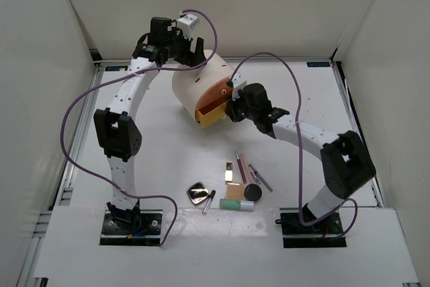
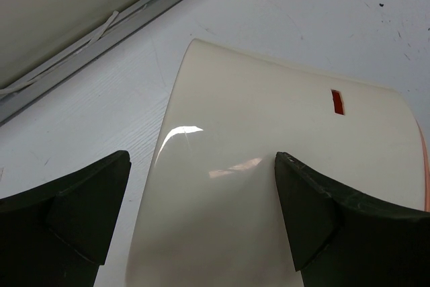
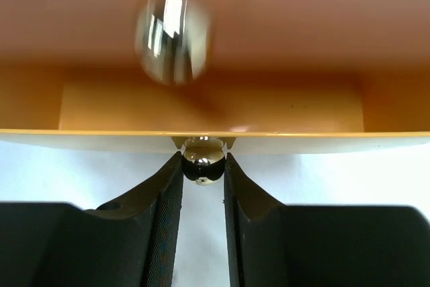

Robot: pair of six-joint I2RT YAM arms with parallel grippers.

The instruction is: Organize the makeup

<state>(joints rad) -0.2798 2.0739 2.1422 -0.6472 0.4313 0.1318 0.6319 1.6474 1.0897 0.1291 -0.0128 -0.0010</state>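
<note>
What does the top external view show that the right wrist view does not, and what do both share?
Only the top external view: the cream cylindrical box, the left gripper over it, and, on the white table, a black square compact, mint-green tube, black round compact and thin pencils. Only the right wrist view: the small chrome ball knob that the right gripper clamps. Both: that gripper at the pulled-out yellow drawer.
</note>
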